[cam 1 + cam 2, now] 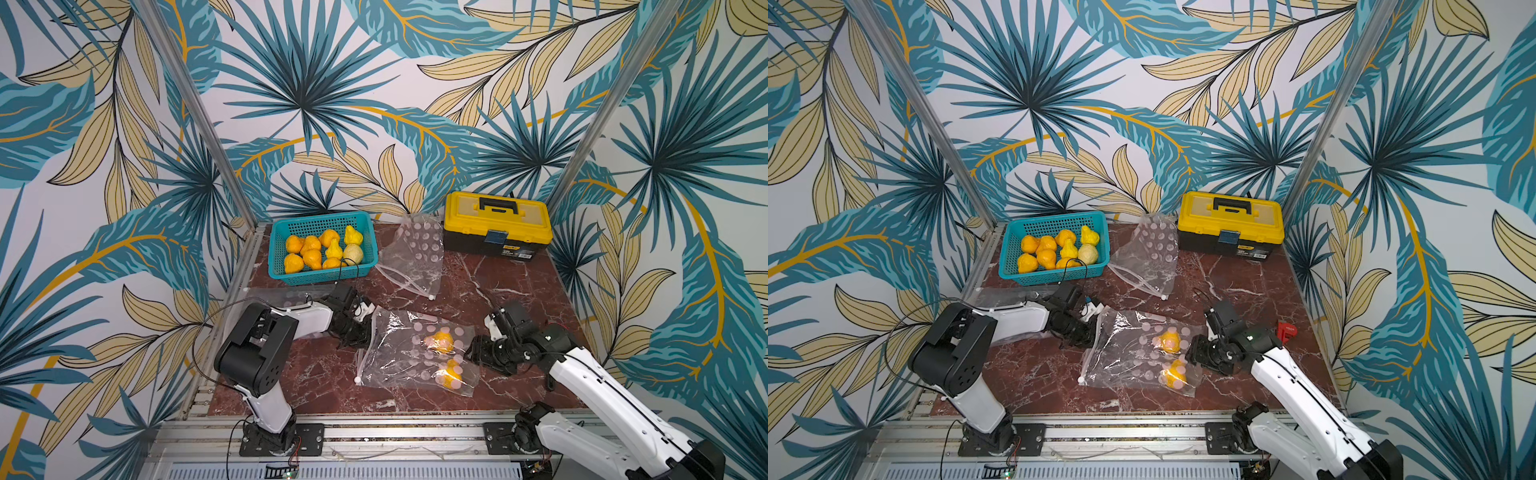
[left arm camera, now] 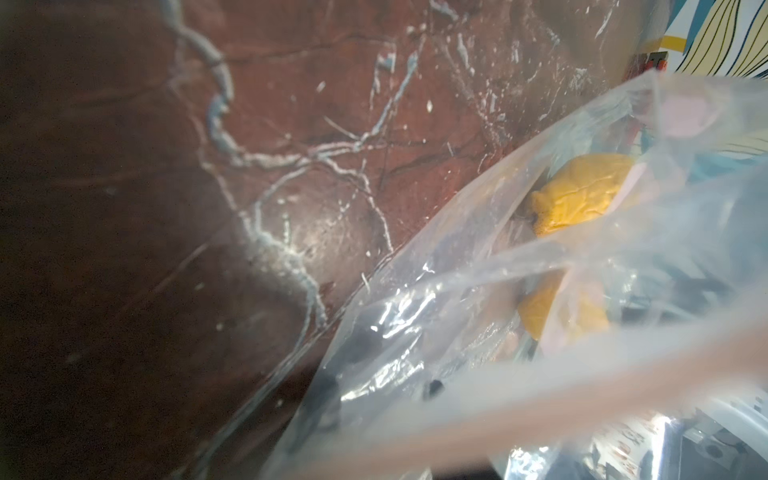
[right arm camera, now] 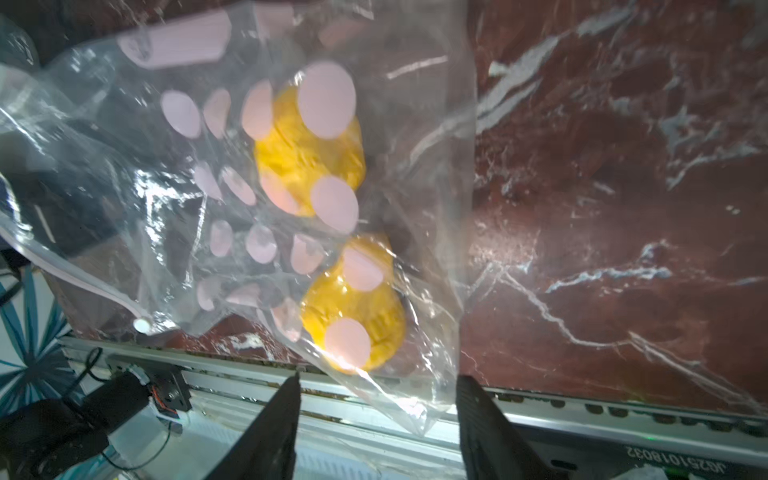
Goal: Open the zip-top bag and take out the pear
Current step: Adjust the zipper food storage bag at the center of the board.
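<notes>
Zip-top bag: clear, printed with pale pink dots, lying flat on the red marble tabletop between the two arms. Contains two yellow pears: one near the bag's middle, one toward the closed bottom corner. Both fully inside in both top views; neither removed.

Progress, judged: mouth edge with white slider faces the left arm and appears lifted and parted there; left wrist view looks into the plastic toward a pear. Opening seemingly begun or done; extraction not yet done. Remaining: reach in, grasp one pear, withdraw it.

Left gripper: at the mouth edge of the bag, upper film raised beside it. Jaws hidden by plastic and wrist; cannot tell whether closed on the film.

Right gripper: jaws spread apart, clamping nothing, with the bag's bottom corner lying between and just ahead of the dark fingers. Positioned at the closed end, just beside the nearer pear.

Count, surroundings:
- Pears in bag: two.
- Teal basket at rear: nine yellow and orange fruits visible, at least.
- Further clear bags: two, one empty dotted bag beside the basket, one partly under the left arm.
- Yellow toolbox: one, closed, at rear.
- Small red object: one, near the right arm.
</notes>
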